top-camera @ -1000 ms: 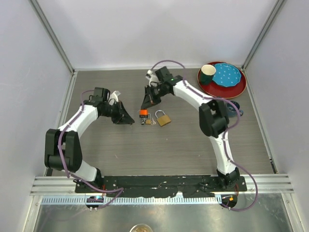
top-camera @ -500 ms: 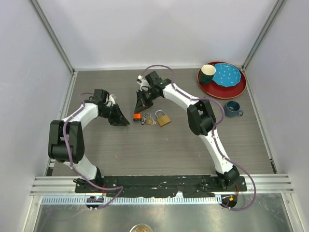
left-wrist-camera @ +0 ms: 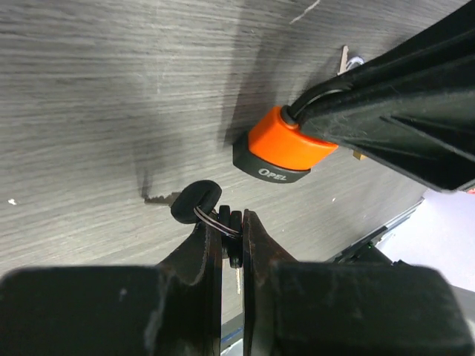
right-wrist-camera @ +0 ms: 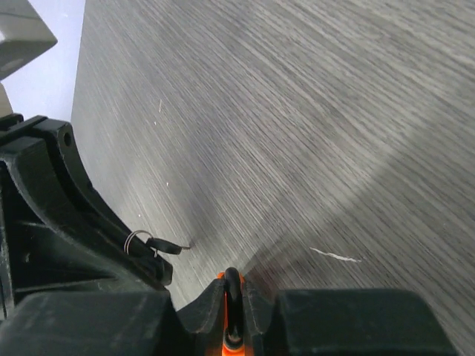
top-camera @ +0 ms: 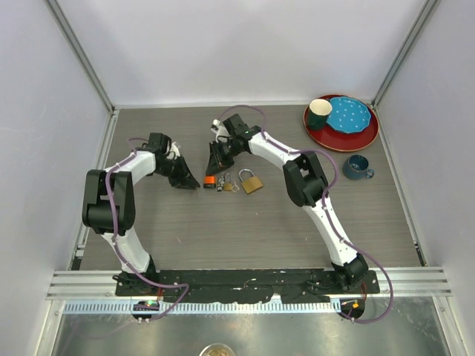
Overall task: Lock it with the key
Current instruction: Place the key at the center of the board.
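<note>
An orange padlock [top-camera: 210, 180] with a black base marked OPEL [left-wrist-camera: 286, 152] is just above the table, left of centre. My right gripper [top-camera: 214, 169] is shut on its black shackle [right-wrist-camera: 233, 285]. My left gripper [top-camera: 190, 182] is just left of the padlock and shut on a black-headed key [left-wrist-camera: 233, 239]. A second black-headed key [left-wrist-camera: 195, 202] hangs from the same ring and touches the table. In the right wrist view that key [right-wrist-camera: 165, 248] and the left gripper's fingers [right-wrist-camera: 70, 222] show at left. The key blade's position relative to the keyhole is hidden.
A brass padlock [top-camera: 251, 182] and a small bunch of keys [top-camera: 227, 184] lie just right of the orange padlock. A red plate [top-camera: 361, 139] with a blue dish and a green cup [top-camera: 320, 113] is at the back right. A dark blue mug [top-camera: 357, 167] stands in front of it.
My right gripper has carried the orange padlock a little left and toward me, closer to my left gripper. The left arm's elbow has swung in; its gripper has moved lower.
</note>
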You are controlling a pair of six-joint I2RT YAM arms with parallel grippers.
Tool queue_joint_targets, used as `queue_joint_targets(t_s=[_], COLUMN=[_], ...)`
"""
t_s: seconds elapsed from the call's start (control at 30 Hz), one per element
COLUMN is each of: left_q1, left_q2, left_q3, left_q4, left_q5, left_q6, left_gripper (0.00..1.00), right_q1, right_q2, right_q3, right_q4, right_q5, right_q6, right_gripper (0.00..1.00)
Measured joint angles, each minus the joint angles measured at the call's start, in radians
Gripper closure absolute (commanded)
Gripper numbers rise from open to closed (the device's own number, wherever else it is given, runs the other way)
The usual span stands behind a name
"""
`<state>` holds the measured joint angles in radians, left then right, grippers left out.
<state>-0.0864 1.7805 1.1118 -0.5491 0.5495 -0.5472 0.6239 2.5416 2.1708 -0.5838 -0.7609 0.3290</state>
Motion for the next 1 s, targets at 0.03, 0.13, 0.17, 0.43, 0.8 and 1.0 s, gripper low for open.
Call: queue_joint_targets(t_s=[0.03, 0.13, 0.17, 0.43, 0.8, 1.0], left_q1=[0.0, 0.0, 0.0, -0.007, -0.025, -0.034], left_q2=[0.007, 0.039, 0.04, 0.104, 0.151, 0.154], left_q3=[0.004, 0.027, 0.028, 0.066, 0.131, 0.13], left_q4=[0.0, 0.0, 0.001, 0.04, 0.102, 0.114], left_q5=[-0.003, -0.014, -0.015, -0.029, -0.026, -0.025], left_q6=[0.003, 0.01, 0.01, 0.009, 0.006, 0.011], left_gripper=[0.96, 0.92, 0.91, 0.85, 0.64, 0.44], right_q1=[0.001, 0.003, 0.003, 0.003, 0.003, 0.002], right_q2=[0.0, 0.0, 0.0, 0.0, -0.024, -0.076], right_q3=[0.0, -0.008, -0.011, -0.016, -0.014, -0.016], right_q4=[0.001, 0.0, 0.0, -0.021, 0.004, 0.024], right_q5=[0.001, 0.008, 0.011, 0.058, 0.106, 0.121], right_q6=[-0.003, -0.016, -0.017, -0.039, -0.028, 0.0], right_gripper=[0.75, 0.68, 0.66, 0.39, 0.33, 0.32])
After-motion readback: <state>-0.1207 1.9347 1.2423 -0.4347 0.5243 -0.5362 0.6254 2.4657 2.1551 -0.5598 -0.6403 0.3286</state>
